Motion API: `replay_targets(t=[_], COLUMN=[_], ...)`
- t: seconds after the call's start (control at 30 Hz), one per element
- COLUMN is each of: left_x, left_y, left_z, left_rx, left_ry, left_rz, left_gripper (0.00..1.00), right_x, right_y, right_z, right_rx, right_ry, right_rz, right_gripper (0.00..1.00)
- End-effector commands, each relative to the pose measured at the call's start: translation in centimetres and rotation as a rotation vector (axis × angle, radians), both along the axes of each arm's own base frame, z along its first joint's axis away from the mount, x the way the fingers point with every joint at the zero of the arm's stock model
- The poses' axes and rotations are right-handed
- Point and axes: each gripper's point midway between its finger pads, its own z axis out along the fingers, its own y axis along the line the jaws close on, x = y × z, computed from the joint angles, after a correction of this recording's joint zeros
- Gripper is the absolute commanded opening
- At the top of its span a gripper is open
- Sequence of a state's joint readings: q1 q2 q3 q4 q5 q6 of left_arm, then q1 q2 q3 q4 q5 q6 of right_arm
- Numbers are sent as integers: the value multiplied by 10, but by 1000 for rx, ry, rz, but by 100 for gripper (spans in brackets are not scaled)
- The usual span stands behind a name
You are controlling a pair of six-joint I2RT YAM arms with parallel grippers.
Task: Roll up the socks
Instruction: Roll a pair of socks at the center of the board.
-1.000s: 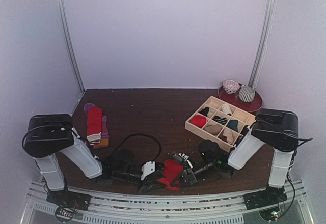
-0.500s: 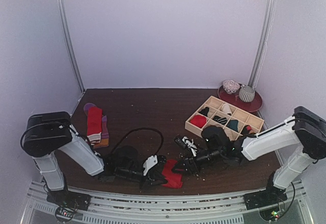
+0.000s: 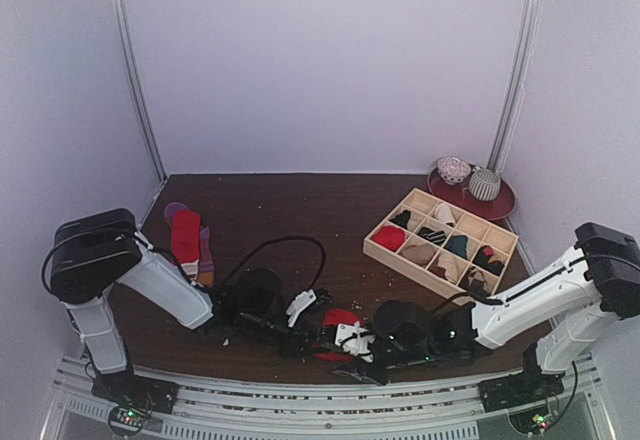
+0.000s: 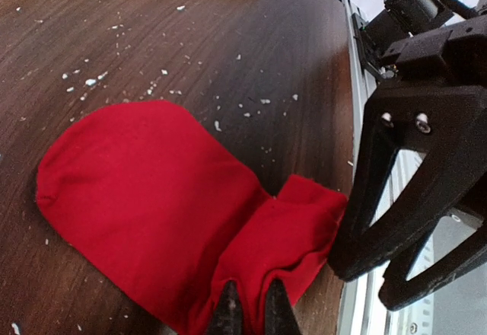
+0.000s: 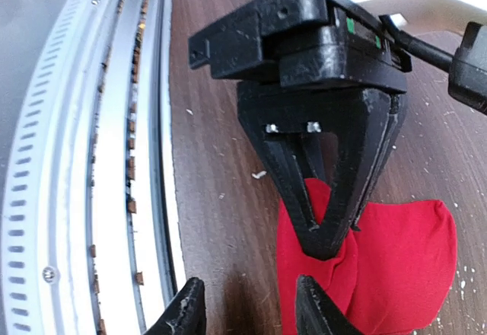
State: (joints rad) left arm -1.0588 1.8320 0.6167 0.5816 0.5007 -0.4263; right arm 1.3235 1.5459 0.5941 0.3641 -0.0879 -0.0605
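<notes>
A plain red sock [image 4: 152, 198] lies flat near the table's front edge, its cuff end folded over; it also shows in the top view [image 3: 341, 319] and the right wrist view [image 5: 399, 266]. My left gripper [image 4: 249, 310] is shut on the folded cuff end, as the right wrist view [image 5: 332, 237] also shows. My right gripper [image 5: 247, 312] is open and empty, low over the table, facing the left gripper; one finger is at the sock's edge. It appears as black open jaws in the left wrist view [image 4: 415, 221]. More socks [image 3: 185, 238], red on top of a purple and orange one, lie at the left.
A pale wooden grid tray [image 3: 368, 246] holding rolled socks stands at the right. A dark red plate [image 3: 505, 203] with a bowl and a cup sits behind it. A black cable [image 3: 285, 244] loops over the table. The metal rail [image 5: 114, 160] runs along the front edge.
My right gripper has turned in place near the front edge and still faces the left gripper across the sock. The left gripper has shifted slightly right with the sock.
</notes>
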Motion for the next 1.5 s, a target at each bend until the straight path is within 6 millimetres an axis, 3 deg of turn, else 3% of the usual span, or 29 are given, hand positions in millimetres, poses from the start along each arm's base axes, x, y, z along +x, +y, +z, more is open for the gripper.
replay_targets(t=[0.0,0.27,0.43,0.53,0.57,0.63,0.7,0.8,0.83,1.0,1.07,1.27,1.37,1.47], left_x=[-18,-20,-18,-16,-15,-12,-8,2,8,12,7,11,18,20], left_y=[50,54,51,50,50,47,42,36,33,45,48,44,64,79], left_z=[-72,-76,-75,-75,-74,-68,-56,-23,-2,76,94,108,126,123], left_rx=[298,306,298,297,294,276,235,143,81,-190,-256,-354,-421,-412], left_ry=[142,145,142,135,132,114,73,-53,-123,-472,-577,-618,-663,-688], left_rz=[31,23,22,22,23,26,27,24,32,72,70,109,226,269], left_gripper=[0,0,0,0,3,19,34,81,87,98,98,98,98,98], right_x=[21,39,23,16,14,12,9,8,9,2,-3,-10,-8,-7], right_y=[-7,-18,-15,-15,-16,-17,-17,-23,-24,-30,-31,-26,-28,-31], right_z=[-8,-4,-29,-44,-47,-51,-51,-45,-40,-35,-44,-60,-64,-67], right_rx=[-65,-72,-123,-134,-136,-127,-95,-16,22,141,138,129,121,108], right_ry=[-103,-203,-113,-45,-26,11,65,196,251,591,702,829,831,829], right_rz=[-116,-213,-148,-149,-156,-170,-181,-204,-215,-223,-225,-228,-248,-263], right_gripper=[41,45,41,33,30,24,19,17,17,18,18,17,17,17])
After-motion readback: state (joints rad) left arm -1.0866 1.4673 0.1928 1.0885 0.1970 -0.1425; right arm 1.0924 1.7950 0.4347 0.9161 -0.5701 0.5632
